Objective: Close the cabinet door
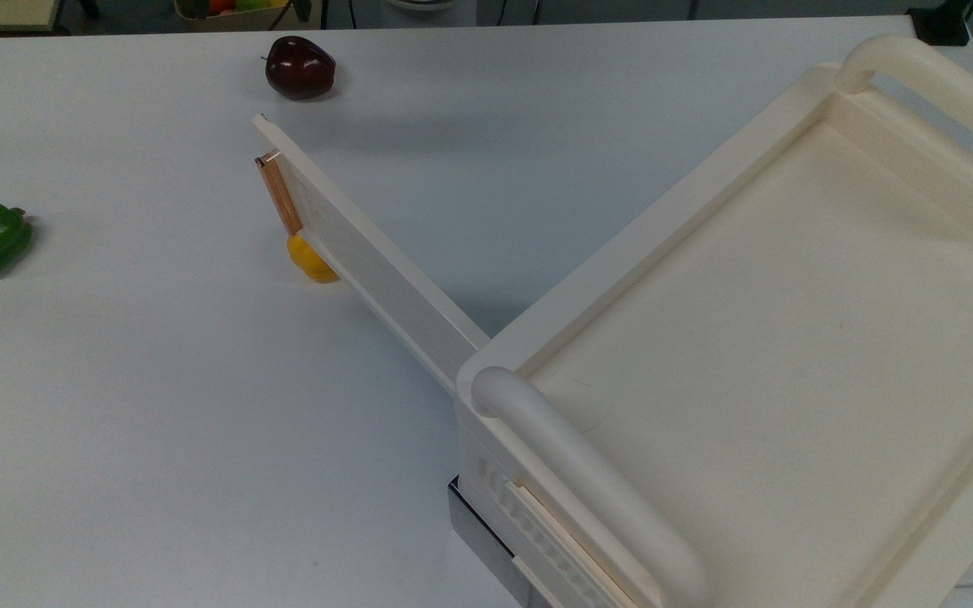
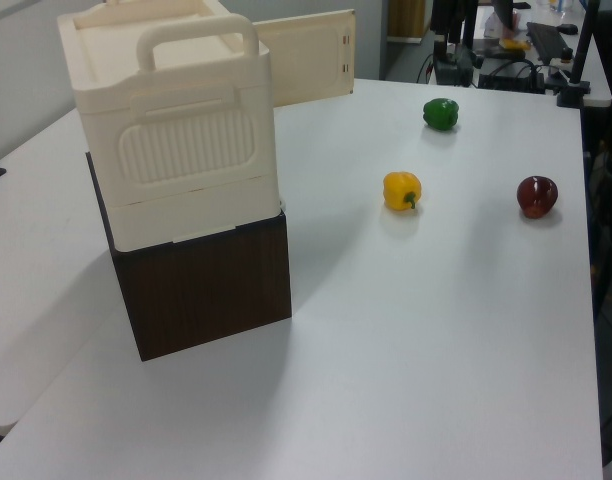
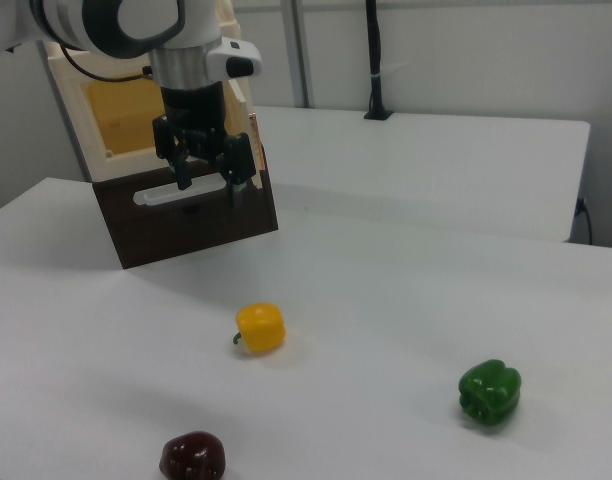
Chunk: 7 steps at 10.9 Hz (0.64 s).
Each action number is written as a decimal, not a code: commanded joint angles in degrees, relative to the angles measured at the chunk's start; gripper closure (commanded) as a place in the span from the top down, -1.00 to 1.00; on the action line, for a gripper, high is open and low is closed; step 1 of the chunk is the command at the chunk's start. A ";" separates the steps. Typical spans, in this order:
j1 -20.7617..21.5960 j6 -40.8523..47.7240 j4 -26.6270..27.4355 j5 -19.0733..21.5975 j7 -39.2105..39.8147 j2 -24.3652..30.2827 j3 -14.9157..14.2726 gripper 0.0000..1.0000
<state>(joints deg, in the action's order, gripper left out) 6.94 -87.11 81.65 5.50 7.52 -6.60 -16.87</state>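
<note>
With fingers (image 3: 206, 183) wide, push the cabinet door (image 1: 368, 253) near its handle (image 1: 278, 192) toward two o'clock in the top view

You see the round yellow bell pepper (image 1: 309, 263) half hidden behind the long, flat cream-white cabinet door (image 1: 368, 253) in the top view.

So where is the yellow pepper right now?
In the top view the yellow pepper sits on the white table, tucked partly under the open cabinet door, just below its copper handle.
</note>
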 commanded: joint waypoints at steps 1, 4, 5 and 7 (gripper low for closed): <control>0.36 0.97 0.79 -0.49 -0.76 1.59 -0.36 1.00; 0.36 1.86 0.88 -0.49 -0.49 1.77 -0.45 1.00; 0.45 1.42 0.88 -0.67 -0.14 1.77 -0.45 1.00; 0.53 1.41 0.97 -0.84 -0.05 1.59 -0.53 1.00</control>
<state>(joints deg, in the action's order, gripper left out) 6.86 -86.63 81.65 5.50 7.52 -6.22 -16.89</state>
